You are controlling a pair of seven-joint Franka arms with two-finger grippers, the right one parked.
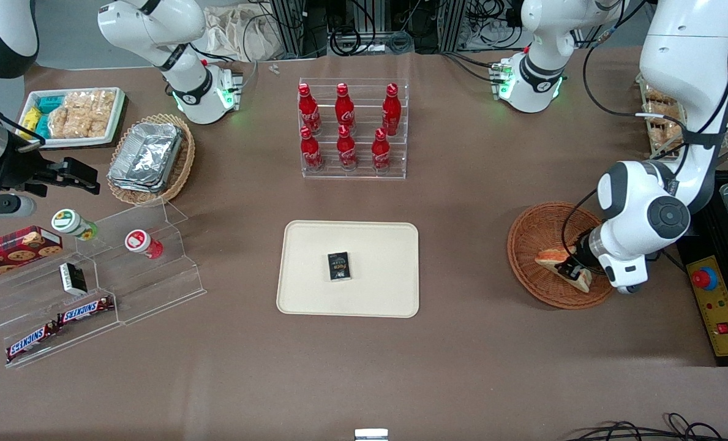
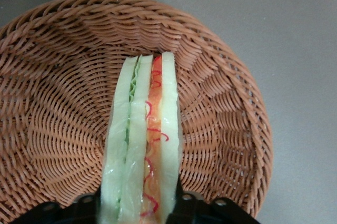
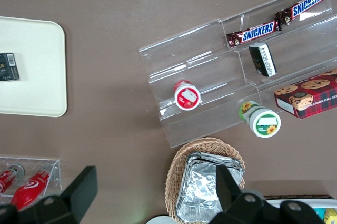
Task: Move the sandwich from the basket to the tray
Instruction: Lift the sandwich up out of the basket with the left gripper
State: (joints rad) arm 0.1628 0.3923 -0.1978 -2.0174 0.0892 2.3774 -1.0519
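Note:
The sandwich [image 1: 561,263] [image 2: 142,139], a wedge of white bread with orange-red and green filling, stands on edge in the round reddish-brown wicker basket [image 1: 532,245] [image 2: 52,103] at the working arm's end of the table. My gripper [image 1: 575,267] [image 2: 139,211] reaches down into the basket and is shut on the sandwich, one black finger against each bread face. The cream tray [image 1: 376,288] [image 3: 31,76] lies flat in the middle of the table, toward the parked arm from the basket, with a small dark packet [image 1: 339,266] on it.
An acrylic rack of red cola bottles [image 1: 351,128] stands farther from the front camera than the tray. Toward the parked arm's end are a tan basket of foil containers [image 1: 149,159], a white tray of snacks [image 1: 76,116] and an acrylic stand [image 1: 94,288] with chocolate bars.

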